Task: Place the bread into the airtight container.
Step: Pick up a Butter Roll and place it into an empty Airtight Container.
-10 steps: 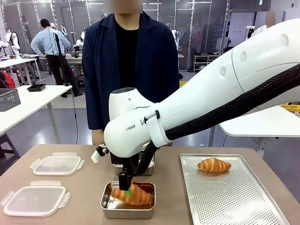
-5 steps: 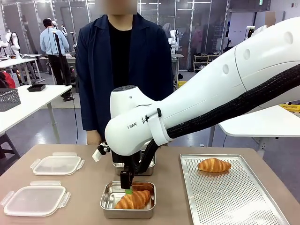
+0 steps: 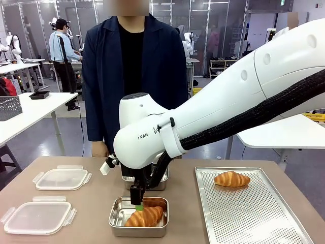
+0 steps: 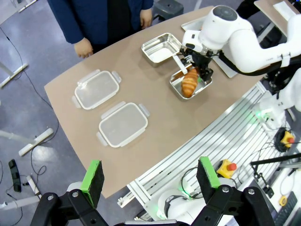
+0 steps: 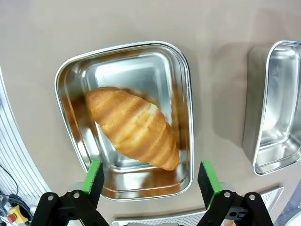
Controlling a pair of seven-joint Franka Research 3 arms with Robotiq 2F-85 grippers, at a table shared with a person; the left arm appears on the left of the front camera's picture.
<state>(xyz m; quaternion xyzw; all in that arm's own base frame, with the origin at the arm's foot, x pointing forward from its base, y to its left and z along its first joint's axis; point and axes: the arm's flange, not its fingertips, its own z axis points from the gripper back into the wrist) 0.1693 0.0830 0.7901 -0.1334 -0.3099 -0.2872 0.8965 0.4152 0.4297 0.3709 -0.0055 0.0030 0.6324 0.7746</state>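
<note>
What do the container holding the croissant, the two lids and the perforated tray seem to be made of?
The container looks like polished metal, probably stainless steel: its walls mirror the croissant. The near lid and the far lid look like frosted, translucent plastic with snap flaps at the edges. The tray looks like matte grey metal, perhaps aluminium, with fine holes all over.

We see our right claw (image 3: 138, 205) poised just above a croissant (image 3: 146, 217) lying in the steel container (image 3: 114, 221) on the worktop (image 3: 96, 203). A second croissant (image 3: 231, 178) rests on the perforated tray (image 3: 244, 218) at right, well apart.
</note>
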